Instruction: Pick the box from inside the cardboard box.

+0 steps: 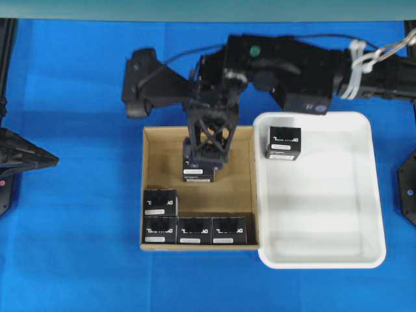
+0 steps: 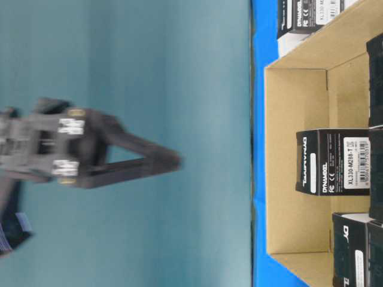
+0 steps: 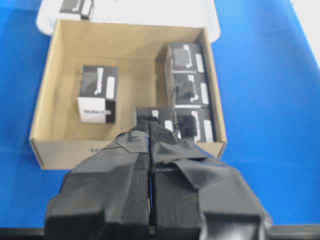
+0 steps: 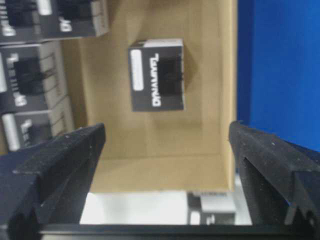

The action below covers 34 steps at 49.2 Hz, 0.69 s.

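Observation:
The brown cardboard box (image 1: 155, 146) holds several black boxes. One box (image 1: 197, 174) stands alone near its middle, and the others line the front-left corner (image 1: 160, 202). My right gripper (image 1: 207, 159) reaches in from the right and hangs directly over the lone box. In the right wrist view that box (image 4: 156, 75) lies ahead on the carton floor, and the right gripper (image 4: 165, 150) is open wide with nothing between its fingers (image 4: 65, 160). My left gripper (image 3: 150, 132) is shut and empty, short of the carton's near wall (image 3: 125, 147), at the far left of the table (image 1: 45, 159).
A white plastic tray (image 1: 364, 195) sits against the carton's right side, with one black box (image 1: 283, 142) in its back-left corner. A blue cloth (image 1: 71, 247) covers the table around both. The right arm's body (image 1: 279, 65) spans the back of the table.

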Each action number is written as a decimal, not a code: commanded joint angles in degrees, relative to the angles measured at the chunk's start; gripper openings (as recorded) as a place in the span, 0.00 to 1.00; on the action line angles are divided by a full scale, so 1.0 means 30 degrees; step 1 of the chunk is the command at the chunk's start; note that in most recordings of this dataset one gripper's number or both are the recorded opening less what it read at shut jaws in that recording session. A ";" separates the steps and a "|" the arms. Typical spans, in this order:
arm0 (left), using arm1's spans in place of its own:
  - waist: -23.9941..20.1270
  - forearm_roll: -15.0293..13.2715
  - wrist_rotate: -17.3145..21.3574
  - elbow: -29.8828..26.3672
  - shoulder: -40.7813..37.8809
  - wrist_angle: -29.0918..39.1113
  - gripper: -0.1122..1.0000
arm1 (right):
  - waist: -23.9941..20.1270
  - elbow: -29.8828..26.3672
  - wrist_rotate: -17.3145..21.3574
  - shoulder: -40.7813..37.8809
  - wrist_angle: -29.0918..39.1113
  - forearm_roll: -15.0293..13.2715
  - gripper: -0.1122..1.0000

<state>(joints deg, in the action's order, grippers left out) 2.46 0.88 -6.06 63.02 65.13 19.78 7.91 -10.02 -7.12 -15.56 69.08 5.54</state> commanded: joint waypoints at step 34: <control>0.0029 0.0029 0.0000 -0.0293 -0.0264 -0.0088 0.04 | -0.0498 0.5039 -0.1377 -0.0996 -0.6768 -0.0029 1.00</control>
<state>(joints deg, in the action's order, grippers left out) 2.46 0.79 -6.06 63.02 65.04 19.78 7.12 5.36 -10.63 -17.67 49.39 5.45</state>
